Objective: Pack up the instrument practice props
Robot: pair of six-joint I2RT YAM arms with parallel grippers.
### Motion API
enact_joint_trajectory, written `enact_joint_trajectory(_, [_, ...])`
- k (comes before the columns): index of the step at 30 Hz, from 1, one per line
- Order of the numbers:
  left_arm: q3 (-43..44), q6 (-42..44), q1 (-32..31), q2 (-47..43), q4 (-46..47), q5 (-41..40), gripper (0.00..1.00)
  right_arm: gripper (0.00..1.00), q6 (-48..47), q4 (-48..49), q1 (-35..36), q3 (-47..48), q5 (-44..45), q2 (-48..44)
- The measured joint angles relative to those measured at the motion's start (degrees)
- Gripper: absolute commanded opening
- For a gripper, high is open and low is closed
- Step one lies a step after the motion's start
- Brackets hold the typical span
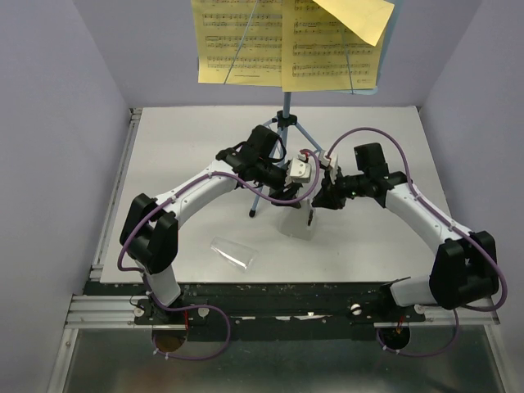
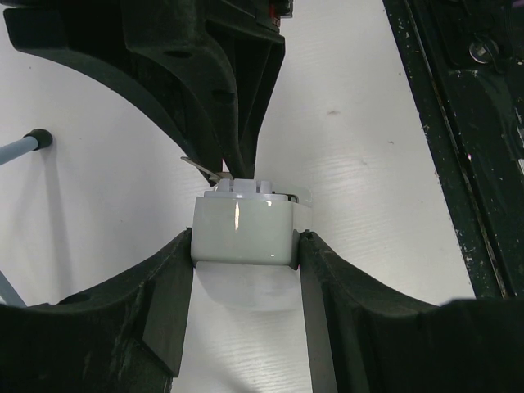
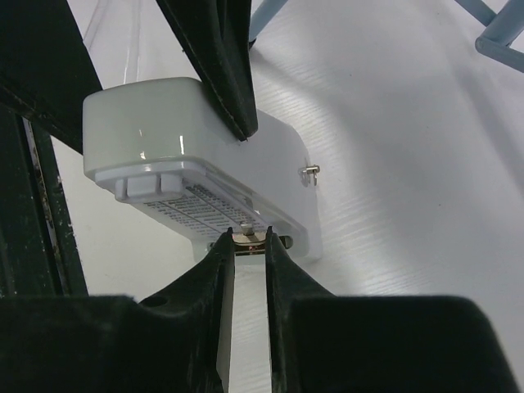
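Currently the step in hand, as I judge it, is work on the box [image 3: 180, 131], a small white casing that appears to be held clear of the table [image 1: 180, 139] between the two arms.

Jaw states:
- The left jaws clamp the box across its two sides.
- The right jaws stand narrow, one on either side of a small metal tab [image 3: 250, 237] on the box's edge. I cannot tell whether they bear on it.

Next move, in my estimate:
1. Close the right jaws fully on the tab and confirm the pinch.
2. Hold the left clamp steady while the right arm works the tab along its own line. The tab is small, so a slip is likely.

Task's things:
- The stand [image 1: 286, 123] is at 12 o'clock from the box, upright, with the sheets [image 1: 246, 41] on it.
- The plastic piece [image 1: 232, 251] lies flat on the table at 7 o'clock from the box, apart from both arms.
- I see no container.

Hard to make out:
- The top of the sheets is cut off, and they hide the stand's desk.
- The print on the box's ribbed face is too small to read.
- The pale hazy shape below the jaws is the box's own white body.
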Motion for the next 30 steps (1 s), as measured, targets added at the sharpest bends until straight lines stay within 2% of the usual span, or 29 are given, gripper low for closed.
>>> enact_joint_trajectory(14, [0.1, 0.0, 0.0, 0.0, 0.7, -0.6, 0.0, 0.01, 1.0, -0.1, 1.0, 2.7, 0.1, 3.0])
enact_joint_trajectory(27, [-0.7, -0.4, 0.2, -0.3, 2.4, -2.9, 0.0, 0.03, 1.3, 0.1, 2.8, 3.8, 1.4, 3.8])
enact_joint_trajectory(30, [-1.2, -0.7, 0.2, -0.7, 2.9, -3.4, 0.0, 0.09, 1.3, 0.2, 3.4, 3.8, 2.3, 3.5])
